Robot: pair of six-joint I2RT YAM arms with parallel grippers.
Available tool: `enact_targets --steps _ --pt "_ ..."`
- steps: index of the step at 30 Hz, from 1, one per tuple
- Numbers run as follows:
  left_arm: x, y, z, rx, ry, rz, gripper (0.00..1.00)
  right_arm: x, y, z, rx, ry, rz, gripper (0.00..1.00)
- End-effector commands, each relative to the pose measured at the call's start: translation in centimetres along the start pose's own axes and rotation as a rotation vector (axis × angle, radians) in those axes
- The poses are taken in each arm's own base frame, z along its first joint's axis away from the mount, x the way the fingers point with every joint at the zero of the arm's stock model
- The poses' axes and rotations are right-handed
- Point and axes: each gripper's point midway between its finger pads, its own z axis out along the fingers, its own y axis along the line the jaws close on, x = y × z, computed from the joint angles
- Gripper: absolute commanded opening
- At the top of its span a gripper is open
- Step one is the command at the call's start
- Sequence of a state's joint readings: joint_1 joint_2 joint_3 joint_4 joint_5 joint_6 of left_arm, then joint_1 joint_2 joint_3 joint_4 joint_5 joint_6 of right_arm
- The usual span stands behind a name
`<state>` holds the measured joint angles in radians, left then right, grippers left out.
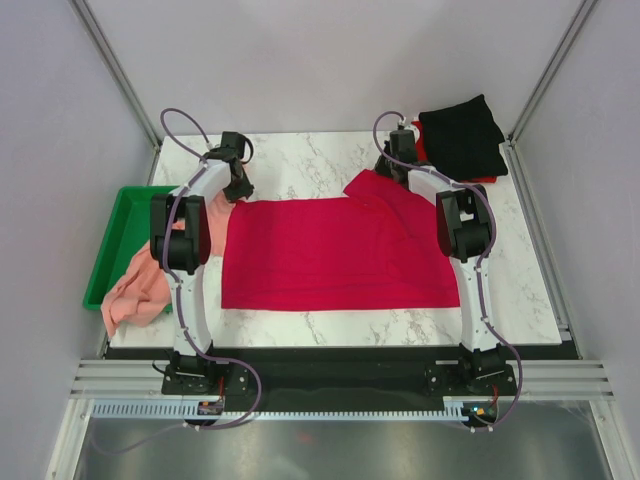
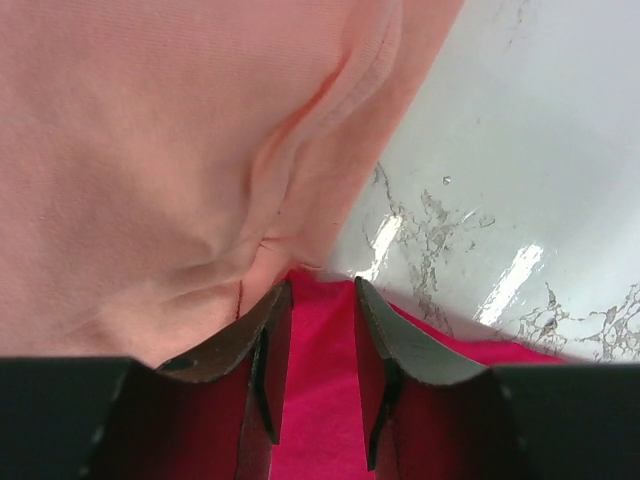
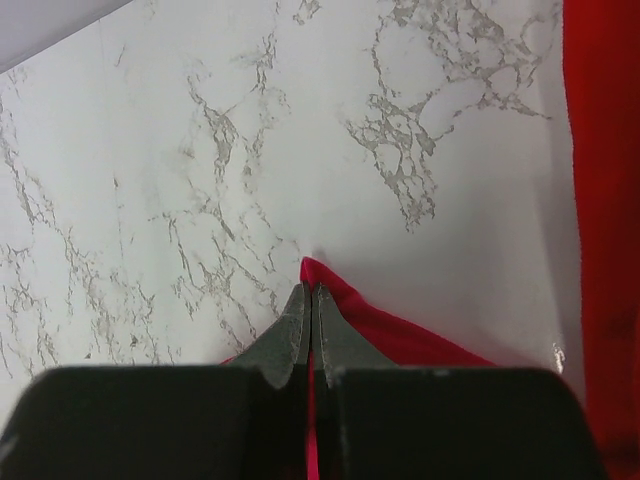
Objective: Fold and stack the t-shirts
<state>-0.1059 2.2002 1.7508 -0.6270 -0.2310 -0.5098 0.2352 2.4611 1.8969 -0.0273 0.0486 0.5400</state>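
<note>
The crimson t-shirt (image 1: 330, 255) lies spread flat in the middle of the table, its far right corner folded over. My left gripper (image 1: 238, 192) is at the shirt's far left corner. In the left wrist view its jaws (image 2: 322, 290) stand apart with crimson cloth (image 2: 320, 400) between them. My right gripper (image 1: 388, 172) is shut on a pinch of the crimson cloth (image 3: 400, 335), its tips (image 3: 311, 300) just above the marble. The salmon-pink shirt (image 1: 135, 290) hangs crumpled off the tray and covers the left part of the left wrist view (image 2: 150, 150). The black shirt (image 1: 460, 135) lies on the bright red one (image 1: 484, 179) at the far right.
A green plastic tray (image 1: 118, 225) sits at the table's left edge. Walls and frame posts close in the far side and both flanks. The bright red shirt's edge shows at the right of the right wrist view (image 3: 605, 200).
</note>
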Motion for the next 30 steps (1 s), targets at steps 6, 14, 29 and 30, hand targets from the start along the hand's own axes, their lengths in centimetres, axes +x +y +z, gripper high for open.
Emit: enact_targets --steps 6,14,29,30 --pt "-1.2 -0.3 -1.4 0.002 -0.042 -0.023 0.21 1.0 -0.5 1.1 -0.007 0.021 0.018 0.0" --pt "-1.1 -0.3 -1.4 0.003 -0.04 -0.027 0.02 1.0 -0.6 1.1 -0.021 0.03 0.019 0.0" --pt "-0.7 -1.1 -9.7 0.186 -0.041 -0.054 0.02 -2.6 2.5 -9.4 -0.149 0.012 -0.158 0.0" --pt "-0.8 -1.0 -10.6 0.198 -0.051 -0.057 0.02 -1.3 1.6 -10.1 -0.128 0.041 -0.164 0.0"
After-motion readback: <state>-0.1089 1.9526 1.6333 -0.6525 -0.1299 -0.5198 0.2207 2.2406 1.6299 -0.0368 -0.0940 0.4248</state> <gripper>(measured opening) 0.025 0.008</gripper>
